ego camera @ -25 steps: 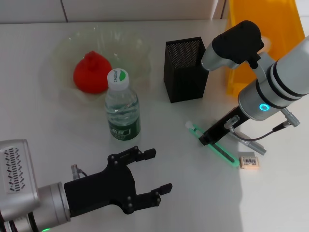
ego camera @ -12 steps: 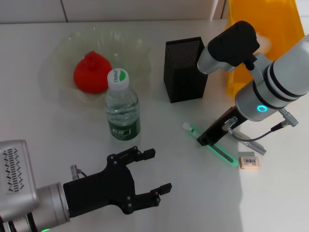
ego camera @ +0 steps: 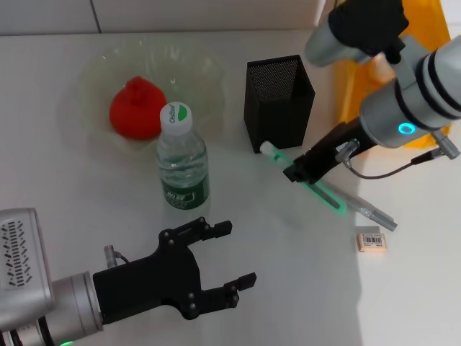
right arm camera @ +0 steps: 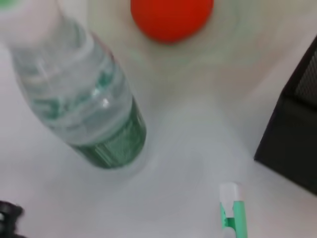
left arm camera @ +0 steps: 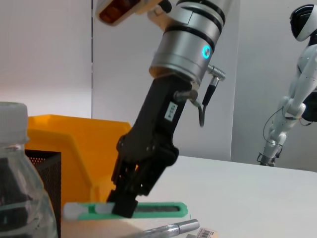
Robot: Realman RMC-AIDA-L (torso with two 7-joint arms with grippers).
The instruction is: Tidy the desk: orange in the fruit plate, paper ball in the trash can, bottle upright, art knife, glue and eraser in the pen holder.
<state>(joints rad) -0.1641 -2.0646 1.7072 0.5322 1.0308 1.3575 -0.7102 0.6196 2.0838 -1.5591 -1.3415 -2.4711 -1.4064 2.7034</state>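
Observation:
My right gripper [ego camera: 295,173] is shut on the green art knife [ego camera: 317,191] and holds it off the table, tilted, its white tip just in front of the black mesh pen holder [ego camera: 277,101]. The left wrist view shows the same grip [left arm camera: 126,203] on the art knife [left arm camera: 158,209]. A slim silver stick, likely the glue [ego camera: 367,210], and the eraser [ego camera: 371,241] lie on the table below it. The bottle [ego camera: 182,162] stands upright. The orange [ego camera: 135,109] sits in the fruit plate [ego camera: 194,72]. My left gripper [ego camera: 236,254] hovers open near the front. The paper ball is partly in view in the yellow bin.
A yellow bin [ego camera: 425,29] stands at the back right behind my right arm. In the right wrist view the bottle [right arm camera: 94,104], the orange [right arm camera: 171,17], a corner of the pen holder [right arm camera: 297,144] and the knife's tip [right arm camera: 232,210] appear.
My right gripper has risen and carried the art knife back and to the left, up to the pen holder. The silver stick beneath it now lies uncovered. The left arm has stayed still.

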